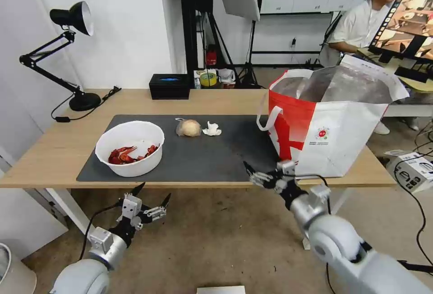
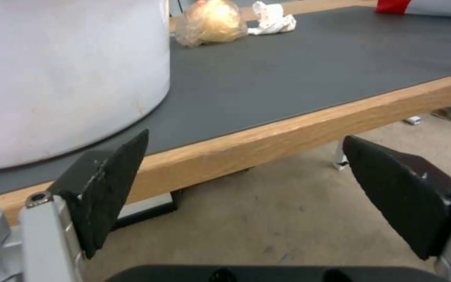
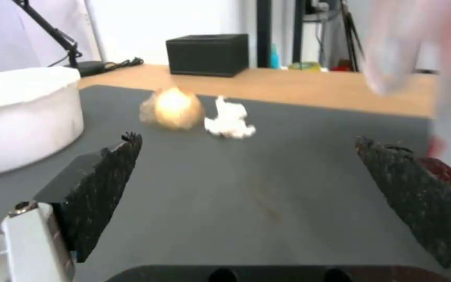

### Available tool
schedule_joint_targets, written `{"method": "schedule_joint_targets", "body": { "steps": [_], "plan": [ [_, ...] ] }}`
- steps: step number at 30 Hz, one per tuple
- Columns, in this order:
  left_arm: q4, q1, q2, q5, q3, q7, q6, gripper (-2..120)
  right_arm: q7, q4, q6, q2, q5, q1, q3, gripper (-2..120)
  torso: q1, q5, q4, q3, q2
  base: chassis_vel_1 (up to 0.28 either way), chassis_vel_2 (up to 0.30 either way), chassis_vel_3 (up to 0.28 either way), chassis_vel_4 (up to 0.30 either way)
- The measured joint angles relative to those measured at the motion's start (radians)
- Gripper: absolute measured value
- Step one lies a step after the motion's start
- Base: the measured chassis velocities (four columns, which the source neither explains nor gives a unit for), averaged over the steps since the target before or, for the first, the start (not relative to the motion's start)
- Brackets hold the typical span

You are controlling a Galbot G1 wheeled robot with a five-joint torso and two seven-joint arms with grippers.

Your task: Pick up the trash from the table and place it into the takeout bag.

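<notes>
1. On my head feed the white bowl (image 1: pixel 130 148) of red shells sits on the dark mat (image 1: pixel 203 158), toward its left end. The wrapped bun (image 1: pixel 188 127) and the crumpled tissue (image 1: pixel 211 129) lie just beside each other near the mat's far edge.
2. The takeout bag (image 1: pixel 333 122) stands open at the right end of the tabletop (image 1: pixel 54 149), foil lining showing. I see a small round red logo on its white front; the print under it is too small to read.
3. My left pincer (image 1: pixel 151 198) hangs below the tabletop's near edge in front of the bowl, jaws spread wide, holding nothing.
4. My right pincer (image 1: pixel 253 172) is at the near edge beside the bag, also spread wide and empty.
5. The left wrist feed catches the bowl's outer wall (image 2: pixel 69 78) up close, cut off at the frame.
6. The right wrist feed shows a black box (image 3: pixel 208 54) behind the bun (image 3: pixel 173 106); the bag there is only a blur.
</notes>
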Motion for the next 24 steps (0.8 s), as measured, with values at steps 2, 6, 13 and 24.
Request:
{"method": "schedule_joint_targets", "body": {
  "steps": [2, 6, 13, 24],
  "plan": [
    [-0.001, 0.005, 0.004, 0.001, -0.011, -0.001, 0.002, 100, 0.027, -0.056, -0.024, 0.032, 0.010, 0.106, -0.082, 100, 0.000, 0.0003, -0.0002, 0.000, 0.000, 0.000, 0.000, 0.000, 0.000],
    [-0.001, 0.015, 0.002, 0.002, -0.022, -0.002, 0.004, 100, 0.086, -0.143, -0.073, 0.089, 0.015, 0.244, -0.183, 100, 0.000, 0.0003, 0.0000, 0.000, 0.000, 0.000, 0.000, 0.000, 0.000],
    [-0.006, 0.023, -0.005, 0.002, -0.035, 0.000, 0.004, 100, 0.188, -0.299, -0.127, 0.187, 0.033, 0.422, -0.283, 100, 0.000, 0.0001, 0.0000, 0.000, 0.000, 0.000, 0.000, 0.000, 0.000],
    [-0.013, 0.029, -0.010, 0.002, -0.048, 0.006, 0.004, 100, 0.250, -0.512, -0.179, 0.315, 0.142, 0.574, -0.348, 100, 0.000, 0.0000, -0.0002, 0.000, 0.000, 0.000, 0.000, 0.000, 0.000]
  ]
}}
